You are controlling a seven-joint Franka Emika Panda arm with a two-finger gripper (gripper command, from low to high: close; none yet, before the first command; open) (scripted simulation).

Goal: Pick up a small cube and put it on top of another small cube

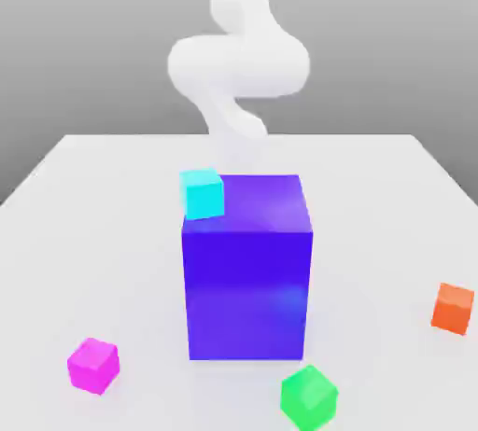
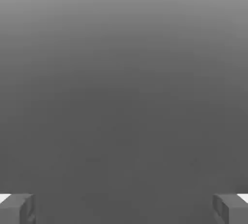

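The small magenta-pink cube [image 1: 93, 365] lies on the white table [image 1: 84, 224] at the front of the exterior view's left, with nothing touching it. My white arm [image 1: 237, 65] rises at the back, behind the big blue-purple block [image 1: 247, 271], far from the pink cube. In the hand view my gripper [image 2: 124, 209] is open. Its two grey fingertips [image 2: 17, 208] stand wide apart with nothing between them, in front of plain grey.
A small cyan cube [image 1: 203, 193] sits by the big block's upper left corner. A green cube [image 1: 309, 396] lies at the front, right of centre. An orange cube [image 1: 454, 308] lies at the exterior view's far right.
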